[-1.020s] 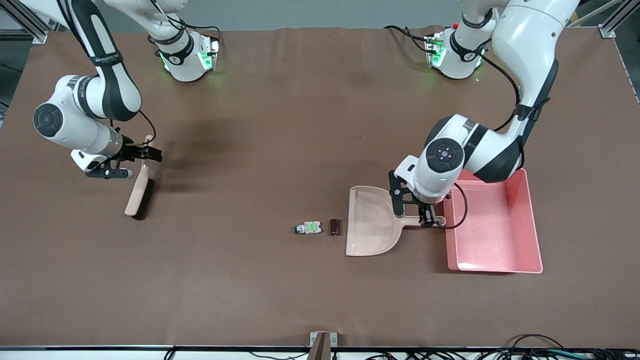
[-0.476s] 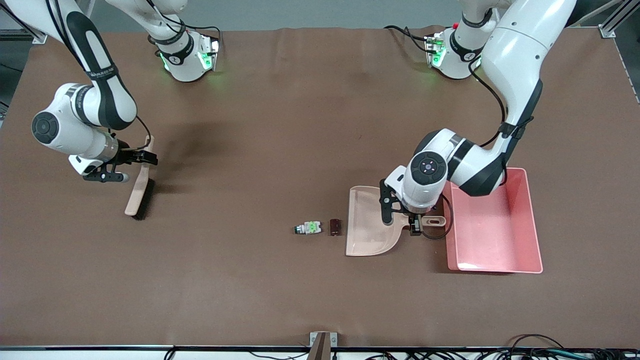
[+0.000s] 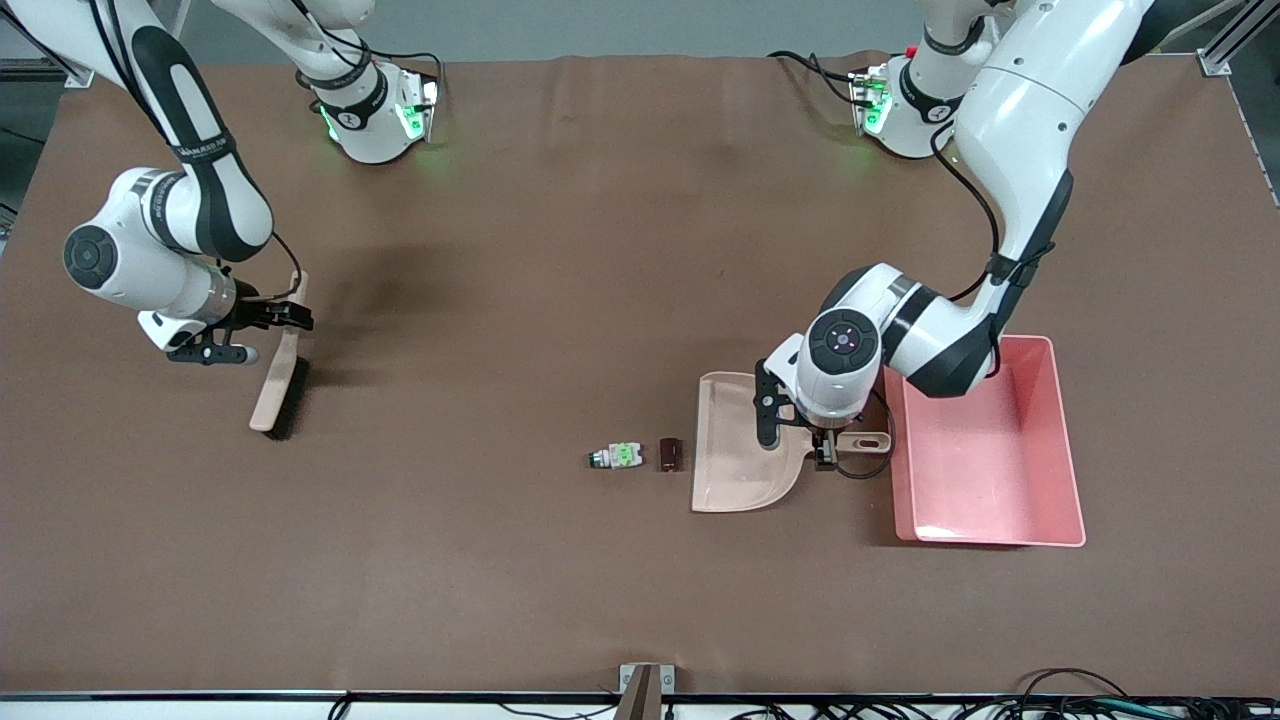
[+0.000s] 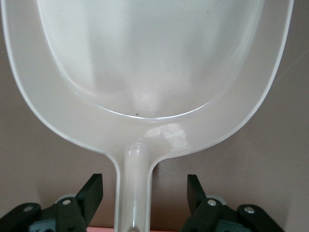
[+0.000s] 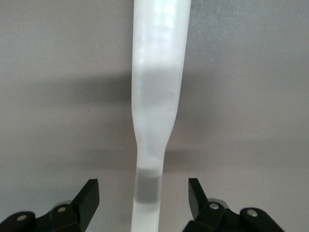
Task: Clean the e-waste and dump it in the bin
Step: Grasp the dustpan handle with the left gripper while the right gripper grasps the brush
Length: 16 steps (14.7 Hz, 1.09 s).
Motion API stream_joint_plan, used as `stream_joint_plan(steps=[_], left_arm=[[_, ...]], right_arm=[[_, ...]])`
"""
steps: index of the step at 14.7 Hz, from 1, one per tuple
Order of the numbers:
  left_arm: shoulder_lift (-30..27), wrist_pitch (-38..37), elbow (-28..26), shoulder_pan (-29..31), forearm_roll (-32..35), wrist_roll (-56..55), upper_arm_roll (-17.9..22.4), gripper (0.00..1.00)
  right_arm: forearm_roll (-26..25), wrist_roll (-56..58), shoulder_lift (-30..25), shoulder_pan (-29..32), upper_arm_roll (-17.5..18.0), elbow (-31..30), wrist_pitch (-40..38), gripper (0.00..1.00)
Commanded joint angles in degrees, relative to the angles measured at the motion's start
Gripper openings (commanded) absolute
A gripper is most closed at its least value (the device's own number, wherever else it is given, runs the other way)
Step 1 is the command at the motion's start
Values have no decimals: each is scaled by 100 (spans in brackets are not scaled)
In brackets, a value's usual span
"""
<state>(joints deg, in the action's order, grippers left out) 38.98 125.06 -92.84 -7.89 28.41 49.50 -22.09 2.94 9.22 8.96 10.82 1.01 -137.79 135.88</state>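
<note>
The white-and-green component (image 3: pixel 615 456) and the dark maroon block (image 3: pixel 669 453) lie side by side on the brown table, just off the mouth of the beige dustpan (image 3: pixel 738 445). The pink bin (image 3: pixel 985 450) stands beside the dustpan's handle (image 3: pixel 862 441), toward the left arm's end. My left gripper (image 3: pixel 822 452) is open and low over that handle. In the left wrist view the left gripper (image 4: pixel 144 183) straddles the handle (image 4: pixel 133 193) without gripping it. My right gripper (image 3: pixel 292 318) is open astride the handle of a brush (image 3: pixel 275 385); the right wrist view shows the right gripper (image 5: pixel 142 186) and the brush handle (image 5: pixel 157 96).
The brush lies flat at the right arm's end of the table, its dark bristles nearer the front camera. The bin's inside shows nothing in it. The dustpan (image 4: pixel 154 58) shows nothing in it either.
My left gripper has slid along the dustpan handle from its end by the bin toward the pan. My right gripper has shifted slightly at the brush handle. The parts, dustpan and bin have not moved.
</note>
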Motion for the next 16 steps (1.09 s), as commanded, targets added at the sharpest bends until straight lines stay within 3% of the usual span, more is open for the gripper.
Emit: stream_joint_plan(steps=[1, 6, 11, 16], left_arm=[[127, -61, 117, -37, 130, 7, 3, 77], [171, -61, 117, -37, 139, 25, 30, 72], [259, -61, 126, -28, 385, -10, 38, 63], [250, -61, 134, -2, 394, -10, 38, 45]], right_arm=[[-65, 36, 27, 35, 31, -82, 78, 78], [-65, 36, 89, 35, 31, -90, 175, 72], [-65, 27, 106, 35, 31, -82, 175, 49], [-65, 27, 159, 43, 31, -82, 236, 43]])
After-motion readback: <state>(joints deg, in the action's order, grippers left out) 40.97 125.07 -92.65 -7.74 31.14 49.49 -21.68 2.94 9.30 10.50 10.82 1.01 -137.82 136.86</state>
